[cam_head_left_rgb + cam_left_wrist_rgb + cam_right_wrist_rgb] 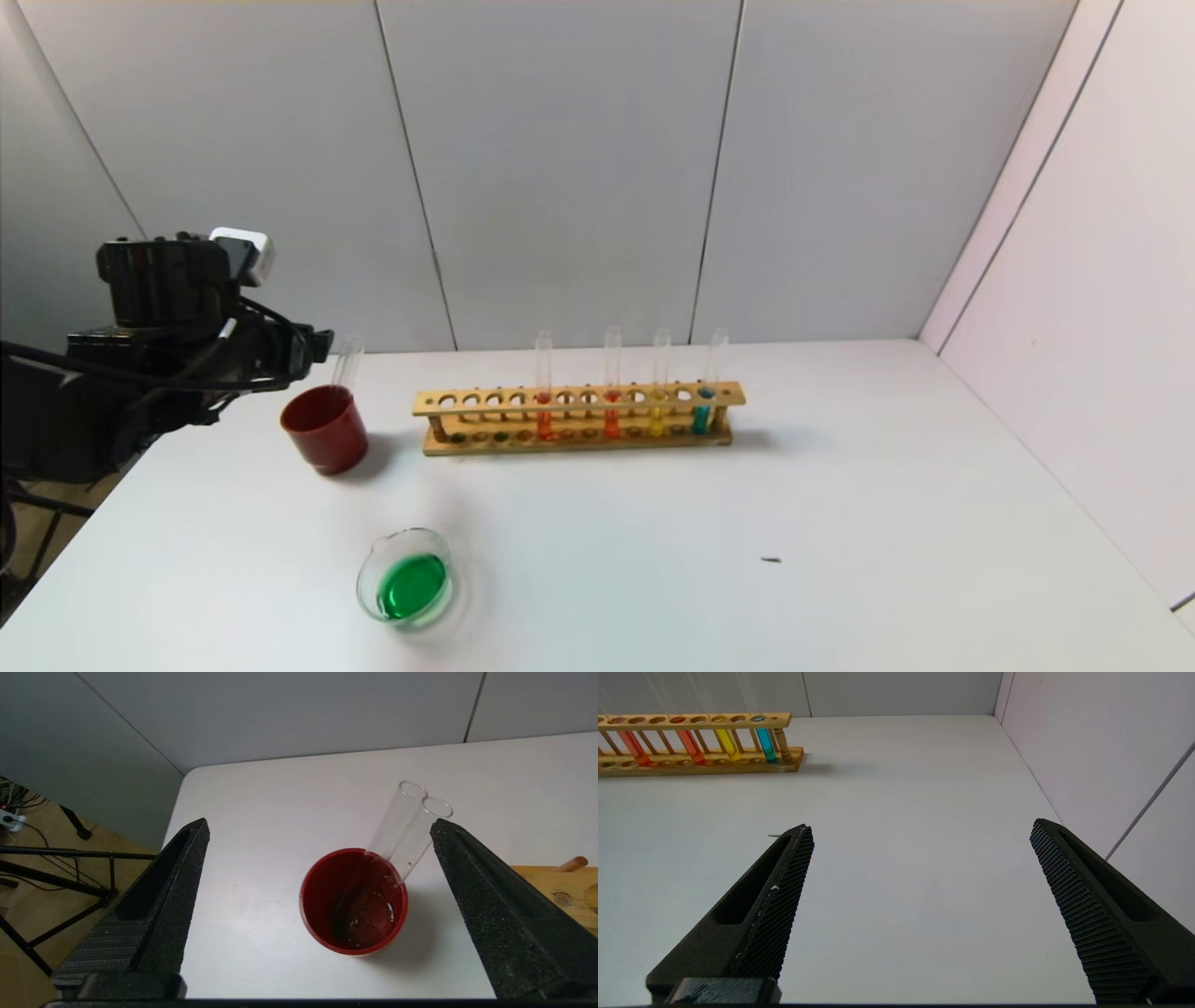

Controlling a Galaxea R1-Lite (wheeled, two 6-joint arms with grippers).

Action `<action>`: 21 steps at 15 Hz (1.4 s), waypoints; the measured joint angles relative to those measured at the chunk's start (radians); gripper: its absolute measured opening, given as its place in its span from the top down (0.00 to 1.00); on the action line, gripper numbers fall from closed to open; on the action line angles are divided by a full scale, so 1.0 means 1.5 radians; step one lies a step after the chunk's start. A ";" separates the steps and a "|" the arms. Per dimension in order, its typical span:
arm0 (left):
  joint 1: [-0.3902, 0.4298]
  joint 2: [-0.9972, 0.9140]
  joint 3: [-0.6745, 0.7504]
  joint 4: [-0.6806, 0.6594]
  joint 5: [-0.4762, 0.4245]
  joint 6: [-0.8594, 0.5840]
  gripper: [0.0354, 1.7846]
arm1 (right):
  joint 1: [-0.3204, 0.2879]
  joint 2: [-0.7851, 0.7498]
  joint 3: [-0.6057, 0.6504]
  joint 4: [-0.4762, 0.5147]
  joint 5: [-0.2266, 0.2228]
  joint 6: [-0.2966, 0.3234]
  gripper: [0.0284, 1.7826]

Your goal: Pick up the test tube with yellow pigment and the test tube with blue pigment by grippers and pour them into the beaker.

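Note:
The test tube with yellow pigment (pixel 658 411) and the test tube with blue pigment (pixel 702 413) stand upright in the wooden rack (pixel 431 405) at the far middle of the table. They also show in the right wrist view as the yellow tube (pixel 727 744) and the blue tube (pixel 766 744). The beaker (pixel 408 577) stands near the front left and holds green liquid. My left gripper (pixel 313 347) (pixel 320 826) is open and empty, just left of and above the red cup (pixel 353 900). My right gripper (pixel 922 828) is open and empty over bare table; it is out of the head view.
The dark red cup (pixel 324 429) stands left of the rack with two empty clear tubes (pixel 406 826) leaning in it. Two orange-red tubes (pixel 544 415) stand in the rack. A small dark speck (pixel 771 560) lies on the table. Walls close the back and right.

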 joint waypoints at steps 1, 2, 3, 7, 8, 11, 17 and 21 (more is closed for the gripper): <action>0.006 -0.026 -0.001 0.015 0.000 0.002 0.03 | 0.000 0.000 0.000 0.000 0.000 0.000 0.05; 0.010 -0.056 0.000 0.035 -0.001 0.002 0.02 | 0.000 0.000 0.000 0.000 0.000 0.000 0.05; 0.013 -0.091 0.004 0.058 -0.001 0.000 0.02 | 0.000 0.000 0.000 0.000 0.000 0.000 0.05; 0.023 -0.272 0.047 0.154 0.000 -0.002 0.02 | 0.000 0.000 0.000 0.000 0.000 0.000 0.05; 0.026 -0.328 0.059 0.187 0.001 -0.002 0.02 | 0.000 0.000 0.000 0.000 0.000 0.000 0.05; 0.028 -0.497 0.091 0.312 0.002 -0.004 0.02 | 0.000 0.000 0.000 0.000 0.000 0.000 0.05; 0.032 -0.811 0.122 0.589 0.046 -0.006 0.02 | 0.000 0.000 0.000 0.000 0.000 0.000 0.05; 0.032 -0.978 0.182 0.673 0.043 -0.007 0.02 | 0.000 0.000 0.000 0.000 0.000 0.000 0.05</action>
